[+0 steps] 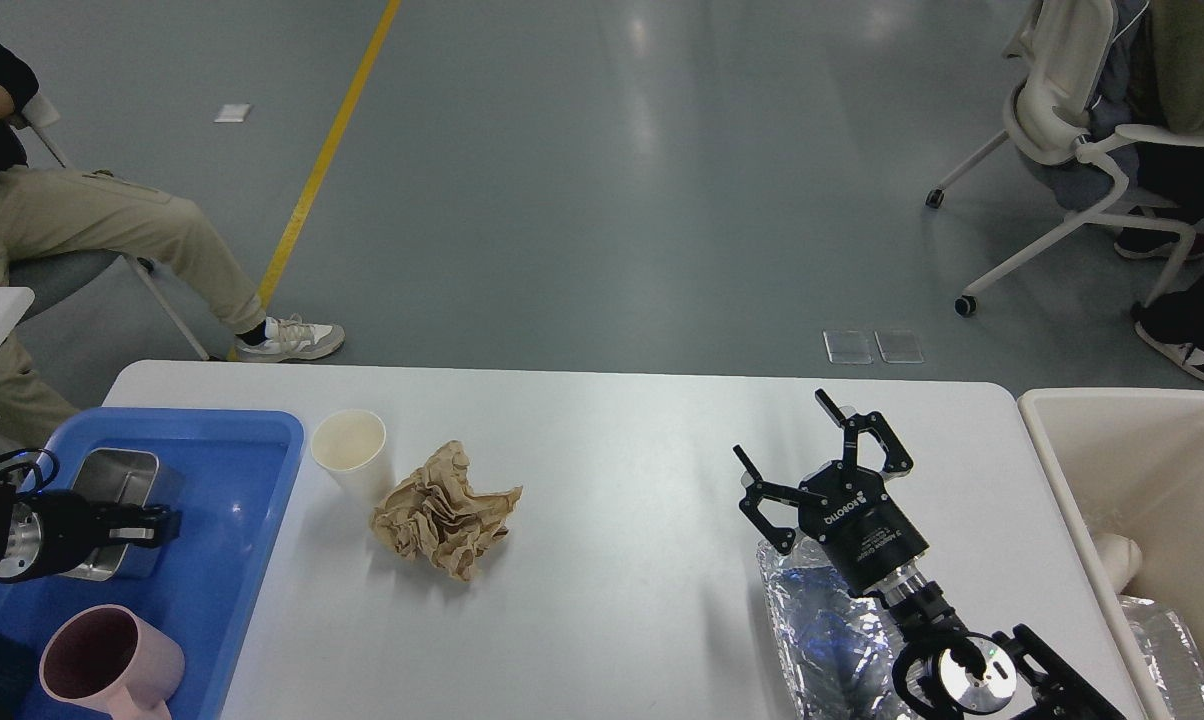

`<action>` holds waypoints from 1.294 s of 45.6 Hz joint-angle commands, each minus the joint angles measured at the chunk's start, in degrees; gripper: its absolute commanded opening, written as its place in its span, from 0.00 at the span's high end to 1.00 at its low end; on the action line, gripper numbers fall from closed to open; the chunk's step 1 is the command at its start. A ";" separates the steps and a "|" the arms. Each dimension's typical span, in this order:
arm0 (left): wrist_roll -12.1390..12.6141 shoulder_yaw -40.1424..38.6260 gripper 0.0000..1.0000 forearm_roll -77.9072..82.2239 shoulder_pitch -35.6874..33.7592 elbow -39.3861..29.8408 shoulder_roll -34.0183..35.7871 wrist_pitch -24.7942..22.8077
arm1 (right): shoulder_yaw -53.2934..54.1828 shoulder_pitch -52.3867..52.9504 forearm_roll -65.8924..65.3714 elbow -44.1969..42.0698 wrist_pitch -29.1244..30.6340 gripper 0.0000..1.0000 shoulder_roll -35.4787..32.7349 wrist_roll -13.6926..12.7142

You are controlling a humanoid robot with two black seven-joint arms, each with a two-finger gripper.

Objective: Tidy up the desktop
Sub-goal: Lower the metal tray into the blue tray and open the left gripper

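Observation:
The white desktop (612,620) carries a cream paper cup (350,452), a crumpled brown paper (444,512) next to it, and a sheet of silver foil (812,625) at the front right. My right gripper (784,430) is open and empty, pointing away from me high above the table by the far edge of the foil. My left gripper (147,525) is shut on the rim of a metal box (117,472), which it holds in or just over the blue tray (262,425).
A pink mug (107,665) stands in the tray's near end. A cream bin (1047,405) with foil and a white object inside stands right of the table. A seated person (82,220) is at far left, and a white office chair (1072,140) at far right.

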 commanded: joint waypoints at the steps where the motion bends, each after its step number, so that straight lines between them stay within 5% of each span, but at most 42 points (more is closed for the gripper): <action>1: 0.47 0.10 0.89 -1.33 -0.22 0.03 -0.07 0.54 | -0.04 0.02 0.00 -0.01 0.00 0.00 -0.03 0.00; 11: 0.47 0.45 0.71 -3.44 -0.14 0.03 0.02 1.25 | -0.04 -0.07 0.00 -0.01 0.00 0.00 0.06 0.00; 16: 0.47 0.45 0.53 -5.28 -0.14 0.03 0.37 1.25 | -0.04 -0.16 0.00 -0.01 0.00 0.00 -0.03 0.00; 23: 0.21 0.45 0.11 -10.90 -0.22 -0.15 0.28 1.07 | -0.04 -0.07 0.00 -0.01 0.00 0.00 0.06 0.00; 31: -0.67 -0.08 0.07 -14.69 -1.28 -1.64 2.56 -0.24 | -0.04 0.19 0.00 -0.01 -0.09 0.00 0.41 0.00; 40: -0.58 -0.78 0.06 -23.27 -8.47 -10.86 10.82 -5.34 | -0.04 0.19 0.00 -0.27 -0.09 0.00 0.41 -0.01; 51: -0.32 -2.18 0.06 -34.20 -11.30 -19.12 15.04 -5.26 | -0.04 0.28 -0.09 -0.27 -0.27 0.00 0.15 0.00; 59: 0.12 -10.96 0.05 -39.30 -9.63 -24.49 16.37 -2.98 | -0.04 0.28 -1.75 -0.98 -0.44 0.00 0.06 0.00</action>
